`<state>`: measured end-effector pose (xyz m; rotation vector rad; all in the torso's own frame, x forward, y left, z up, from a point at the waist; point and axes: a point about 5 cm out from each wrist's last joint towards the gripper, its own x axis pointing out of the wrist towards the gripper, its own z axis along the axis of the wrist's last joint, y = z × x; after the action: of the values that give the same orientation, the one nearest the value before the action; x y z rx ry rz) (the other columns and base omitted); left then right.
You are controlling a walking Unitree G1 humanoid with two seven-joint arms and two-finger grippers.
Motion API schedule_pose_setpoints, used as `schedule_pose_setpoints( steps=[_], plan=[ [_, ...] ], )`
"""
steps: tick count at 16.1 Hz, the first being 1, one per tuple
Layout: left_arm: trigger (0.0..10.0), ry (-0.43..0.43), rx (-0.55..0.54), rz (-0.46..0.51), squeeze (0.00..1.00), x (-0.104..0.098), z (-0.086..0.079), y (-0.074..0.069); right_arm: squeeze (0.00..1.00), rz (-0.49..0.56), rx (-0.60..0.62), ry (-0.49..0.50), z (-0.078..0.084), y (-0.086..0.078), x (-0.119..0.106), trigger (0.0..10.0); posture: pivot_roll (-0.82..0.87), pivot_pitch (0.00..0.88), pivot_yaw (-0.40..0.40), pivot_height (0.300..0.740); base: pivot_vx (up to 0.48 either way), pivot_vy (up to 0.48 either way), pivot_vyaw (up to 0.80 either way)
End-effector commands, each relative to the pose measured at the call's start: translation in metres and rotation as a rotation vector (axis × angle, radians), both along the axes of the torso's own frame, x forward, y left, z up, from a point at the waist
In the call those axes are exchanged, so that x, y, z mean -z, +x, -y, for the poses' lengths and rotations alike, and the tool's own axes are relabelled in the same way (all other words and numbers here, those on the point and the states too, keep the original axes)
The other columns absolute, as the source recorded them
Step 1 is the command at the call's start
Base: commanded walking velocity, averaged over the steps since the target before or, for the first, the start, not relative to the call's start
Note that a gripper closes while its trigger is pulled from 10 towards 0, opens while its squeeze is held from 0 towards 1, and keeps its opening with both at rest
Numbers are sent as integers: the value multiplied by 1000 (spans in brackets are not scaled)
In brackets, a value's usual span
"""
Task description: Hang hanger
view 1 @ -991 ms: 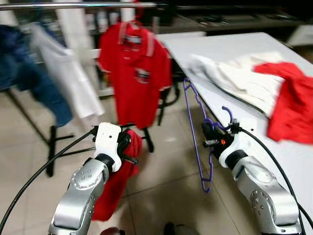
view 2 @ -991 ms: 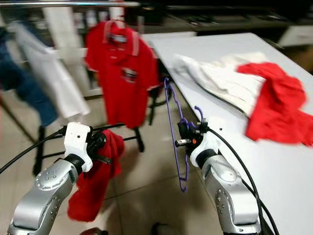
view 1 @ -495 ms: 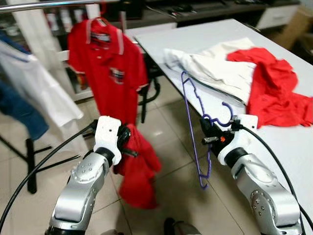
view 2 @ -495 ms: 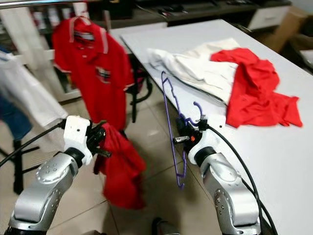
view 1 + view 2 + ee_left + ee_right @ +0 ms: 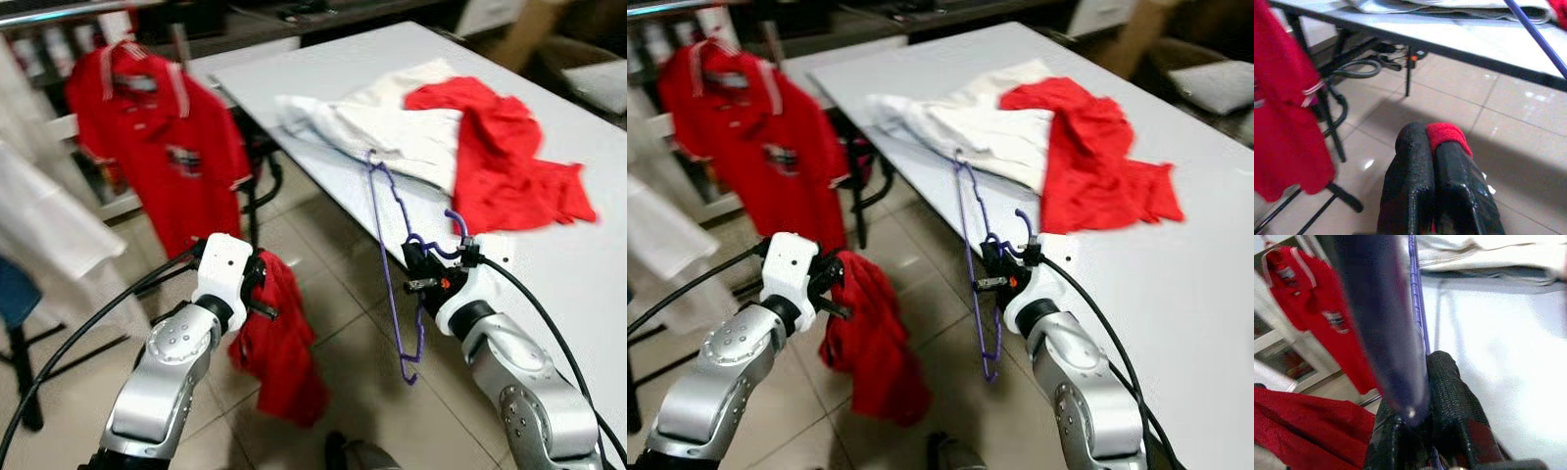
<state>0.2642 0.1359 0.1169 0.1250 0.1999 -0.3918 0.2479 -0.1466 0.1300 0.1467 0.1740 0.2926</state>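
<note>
A purple hanger (image 5: 392, 264) hangs upright beside the table edge, with my right gripper (image 5: 419, 266) shut on it just below its hook (image 5: 457, 226). In the right wrist view the purple hanger bar (image 5: 1418, 308) runs between the black fingers (image 5: 1449, 396). My left gripper (image 5: 257, 291) is shut on a red garment (image 5: 279, 343) that dangles over the tiled floor; the left wrist view shows red cloth (image 5: 1447, 134) pinched between its fingertips. A rail (image 5: 59, 12) crosses the top left, with a red polo shirt (image 5: 157, 147) hanging from it.
A white table (image 5: 588, 264) fills the right, with a white garment (image 5: 382, 127) and a red garment (image 5: 500, 147) on it. White clothing (image 5: 39, 235) hangs at the left. Black rack legs (image 5: 1334, 137) and cables (image 5: 1364, 68) stand on the tiles under the table edge.
The camera has swung right, so the rack and the hung clothes slid left. Both grippers keep the same hold; the red garment swung a little under the left gripper.
</note>
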Motion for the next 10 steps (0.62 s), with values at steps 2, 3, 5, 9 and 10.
schedule_pose_setpoints(
  steps=[2, 3, 5, 9, 10],
  plan=[
    [10000, -6, 37, 22, 0, -4, 10, 5, 0, 16, 32, -10, 7, -4, -5, 10000, 60, 34, 7, 740, 0, 0, -800],
    [10000, -12, 36, 28, 0, -4, 12, 5, 0, 25, 36, -2, 7, 0, -8, 10000, 70, 25, -3, 740, 0, 0, -800],
    [10000, -11, 26, 32, 0, -5, 11, 4, 0, 35, 33, 7, 6, 4, -11, 10000, 86, 17, -13, 740, 0, 0, -800],
    [10000, -43, -31, 7, 0, -4, -3, 0, 0, 22, -20, 14, -6, 7, -10, 10000, 102, 14, -19, 740, 0, 0, -800],
    [10000, -44, -28, 3, 0, -3, -3, 0, 0, 15, -14, 13, -4, 5, -10, 10000, 92, 15, -10, 740, 0, 0, -800]
  ],
)
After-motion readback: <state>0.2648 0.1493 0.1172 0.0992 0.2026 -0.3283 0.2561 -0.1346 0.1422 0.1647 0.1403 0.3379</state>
